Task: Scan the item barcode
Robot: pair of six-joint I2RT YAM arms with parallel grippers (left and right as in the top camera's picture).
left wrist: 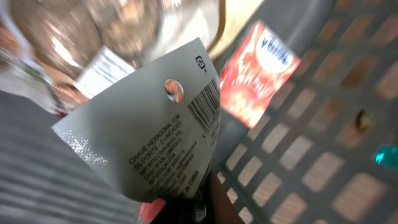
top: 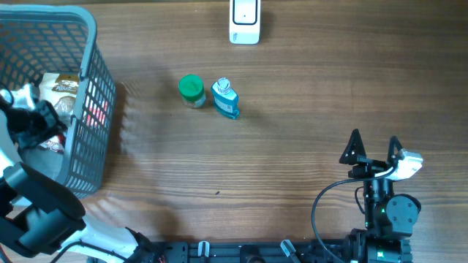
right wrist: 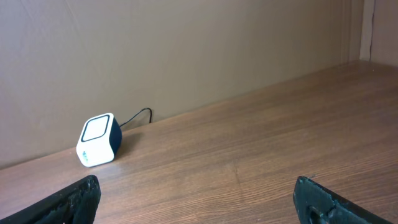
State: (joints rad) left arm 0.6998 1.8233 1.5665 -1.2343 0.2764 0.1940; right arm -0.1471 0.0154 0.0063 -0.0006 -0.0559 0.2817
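In the left wrist view my left gripper (left wrist: 200, 208) is shut on the bottom edge of a pale grey packaging card (left wrist: 152, 127). The card has a hang hole, printed text and a barcode (left wrist: 205, 109) on its right side, and it stands tilted above the jaws. From overhead this gripper (top: 33, 118) is inside the grey basket (top: 91, 109) at the far left, and the card is not clear there. The white barcode scanner (top: 244, 22) stands at the table's far edge, also seen as the white cube scanner (right wrist: 99, 139). My right gripper (top: 374, 150) rests open and holds nothing at the near right.
A red snack packet (left wrist: 258, 71) and shiny bags lie in the basket, whose lattice wall (left wrist: 298, 155) is right of the card. A green-lidded jar (top: 191, 90) and a blue bottle (top: 226, 98) stand mid-table.
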